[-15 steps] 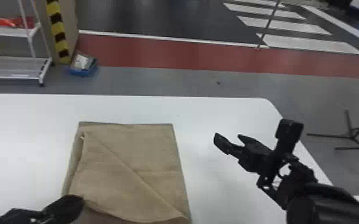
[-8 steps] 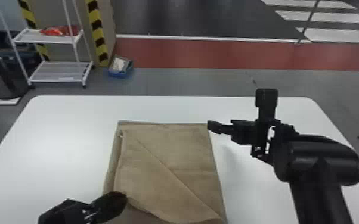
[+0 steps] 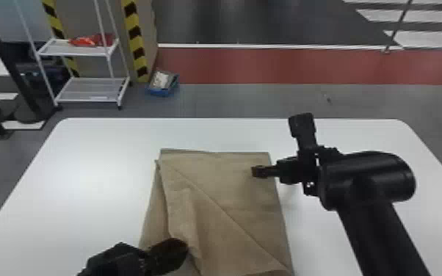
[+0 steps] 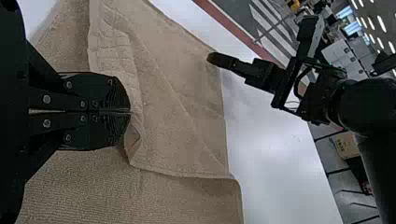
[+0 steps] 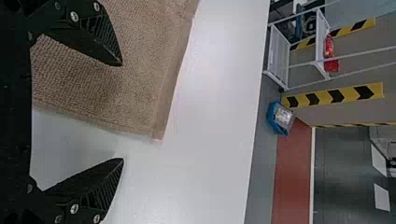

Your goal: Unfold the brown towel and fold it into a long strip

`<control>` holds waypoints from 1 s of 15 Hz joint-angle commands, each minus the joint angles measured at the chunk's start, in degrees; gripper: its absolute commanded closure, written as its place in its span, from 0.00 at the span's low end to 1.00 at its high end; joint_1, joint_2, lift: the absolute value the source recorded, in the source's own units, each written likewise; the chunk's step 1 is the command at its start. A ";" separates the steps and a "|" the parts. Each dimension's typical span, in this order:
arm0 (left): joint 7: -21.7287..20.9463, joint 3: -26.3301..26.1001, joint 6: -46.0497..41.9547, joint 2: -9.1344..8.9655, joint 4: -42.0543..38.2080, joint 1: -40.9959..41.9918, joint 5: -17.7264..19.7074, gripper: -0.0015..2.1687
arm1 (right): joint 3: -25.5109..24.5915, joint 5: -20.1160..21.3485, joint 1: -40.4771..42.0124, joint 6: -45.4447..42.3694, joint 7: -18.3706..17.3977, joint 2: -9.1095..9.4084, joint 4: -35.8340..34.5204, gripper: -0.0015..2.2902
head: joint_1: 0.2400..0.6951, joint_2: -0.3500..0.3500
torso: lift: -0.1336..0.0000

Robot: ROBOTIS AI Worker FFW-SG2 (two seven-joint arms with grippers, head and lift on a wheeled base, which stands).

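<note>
Towel (image 3: 246,194), brown and layered, lies on the white table (image 3: 84,172), its upper layer crossed by a diagonal crease and lifted into a soft ridge near the left gripper (image 3: 184,245). That gripper is closed on the ridge, its two fingertips pressed together at the cloth in the left wrist view. The right gripper (image 3: 256,171) is open above the towel's far right corner: in the right wrist view one finger is over the cloth and the other over bare tabletop beside it. On the floor beyond the table sits a blue bin (image 3: 160,92) with a pale item (image 3: 160,79) in it, too small to make out. Left of the bin, a white rack (image 3: 71,54) holds a red bundle (image 3: 86,40) on its upper shelf
</note>
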 commanded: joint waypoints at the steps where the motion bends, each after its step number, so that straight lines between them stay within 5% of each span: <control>1: 0.00 -0.76 0.00 0.93 0.19 -0.33 0.16 0.79 | 0.51 1.04 -1.21 0.13 0.89 0.14 1.95 0.12 | 1.00 0.46 | 0.08; 4: -0.09 -1.19 0.00 1.55 0.28 -0.33 0.24 0.79 | 1.03 3.15 -1.56 0.13 2.30 0.14 2.48 0.38 | 1.00 0.46 | 0.08; 6: 0.00 -1.11 0.00 1.81 0.28 -0.42 0.42 0.79 | 1.03 3.41 -1.56 0.66 2.30 0.14 2.39 0.72 | 1.00 0.46 | 0.08; 8: 0.18 -1.11 0.00 2.08 0.46 -0.51 0.77 0.79 | 1.12 4.20 -0.95 1.89 2.21 0.14 1.69 0.93 | 1.00 0.45 | 0.08; 11: 3.60 -0.84 2.81 2.25 0.63 -1.13 0.77 0.79 | -1.87 3.32 2.31 6.28 1.07 0.14 -6.83 0.98 | 1.00 0.45 | 0.08; 15: 6.86 0.04 7.91 2.52 0.10 -2.27 1.39 0.79 | -16.98 -4.67 10.83 18.94 1.33 0.14 -24.41 0.98 | 1.00 0.41 | 0.08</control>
